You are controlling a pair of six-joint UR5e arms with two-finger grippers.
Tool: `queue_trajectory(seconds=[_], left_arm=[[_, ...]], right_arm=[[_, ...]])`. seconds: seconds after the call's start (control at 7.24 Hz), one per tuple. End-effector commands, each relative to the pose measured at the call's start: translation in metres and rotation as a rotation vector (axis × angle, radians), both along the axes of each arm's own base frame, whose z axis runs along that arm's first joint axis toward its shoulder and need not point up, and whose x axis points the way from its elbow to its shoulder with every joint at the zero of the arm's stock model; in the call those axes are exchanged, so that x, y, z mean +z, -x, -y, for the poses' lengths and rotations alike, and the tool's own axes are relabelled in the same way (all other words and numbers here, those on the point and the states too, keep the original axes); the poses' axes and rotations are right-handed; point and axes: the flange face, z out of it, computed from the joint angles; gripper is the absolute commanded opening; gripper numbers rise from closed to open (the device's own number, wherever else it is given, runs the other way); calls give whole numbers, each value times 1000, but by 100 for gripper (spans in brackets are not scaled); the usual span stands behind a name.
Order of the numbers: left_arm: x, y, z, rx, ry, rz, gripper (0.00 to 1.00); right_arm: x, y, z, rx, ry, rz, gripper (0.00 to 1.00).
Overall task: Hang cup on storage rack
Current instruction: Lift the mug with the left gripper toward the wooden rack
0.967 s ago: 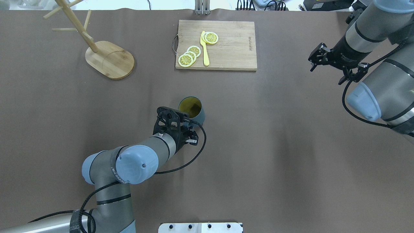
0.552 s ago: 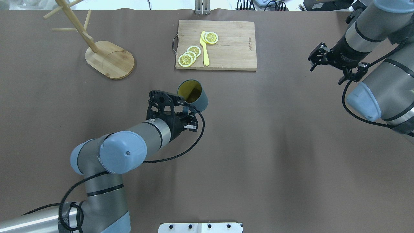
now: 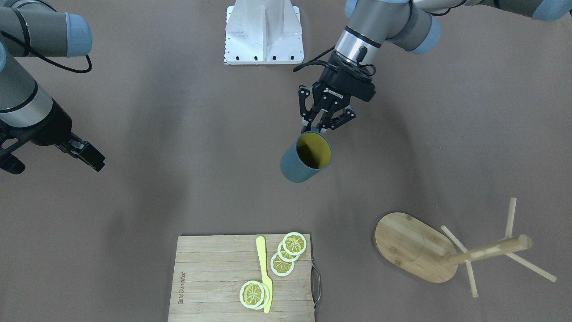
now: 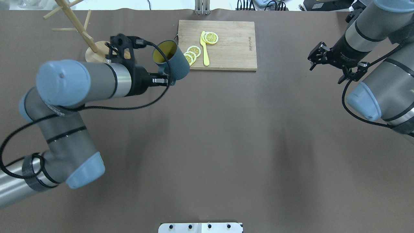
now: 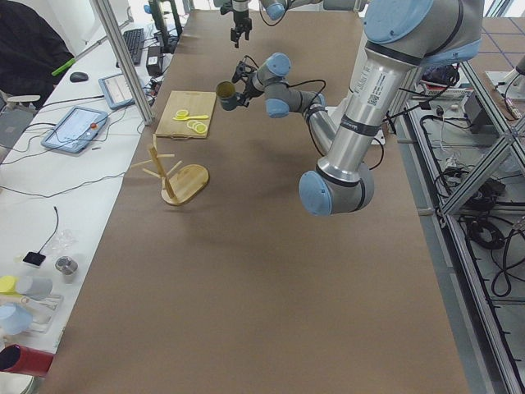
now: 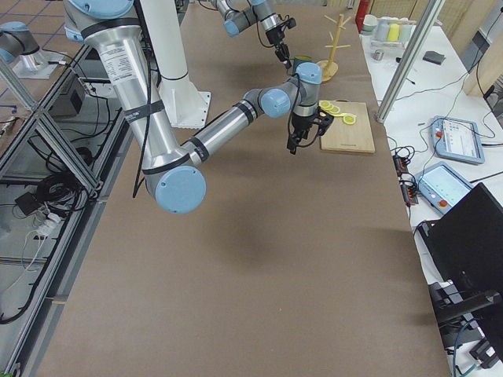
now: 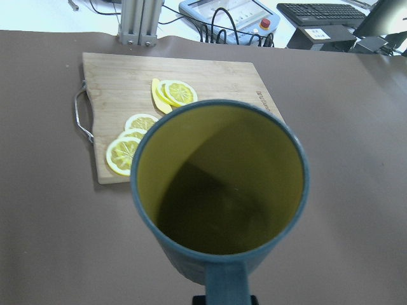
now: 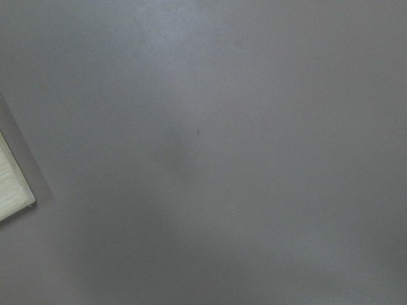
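Observation:
The slate blue-grey cup (image 4: 176, 64) with its yellow-olive inside is off the table and tilted. My left gripper (image 4: 165, 80) is shut on its handle; this also shows in the front view (image 3: 319, 127). The cup fills the left wrist view (image 7: 219, 184), mouth toward the camera. The wooden storage rack (image 4: 77, 24) stands at the far left, its oval base (image 4: 97, 53) partly hidden behind my left wrist. The cup hangs just right of that base, near the cutting board's left edge. My right gripper (image 4: 315, 56) is open and empty at the far right.
A bamboo cutting board (image 4: 229, 48) with lemon slices (image 4: 211, 38) and a yellow knife (image 4: 204, 51) lies at the far middle. The rack's thin pegs (image 3: 532, 267) stick out sideways. A white mount plate (image 4: 200, 227) sits at the near edge.
My left arm has lifted the cup from the table's middle and carried it far and left, up beside the rack's base. The cup is more tilted. The right arm has not moved.

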Motion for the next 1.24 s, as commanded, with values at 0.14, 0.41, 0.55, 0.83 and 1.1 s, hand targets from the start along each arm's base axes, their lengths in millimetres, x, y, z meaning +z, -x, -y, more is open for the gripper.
queue_trajectory(seconds=[0.14, 0.41, 0.55, 0.83, 1.1], left_arm=[[21, 51, 44, 4, 210, -188, 0], [53, 58, 71, -35, 298, -450, 0], [56, 72, 78, -51, 333, -544, 0], [52, 113, 96, -107, 356, -634, 0], [115, 146, 103, -206, 400, -763, 0]], right_arm=[[-8, 17, -7, -2, 8, 6, 100], [-10, 18, -7, -2, 4, 9, 100], [-11, 18, -8, -3, 3, 10, 100], [-13, 20, -8, -1, 1, 8, 100], [-18, 23, -8, 10, 2, 11, 100]])
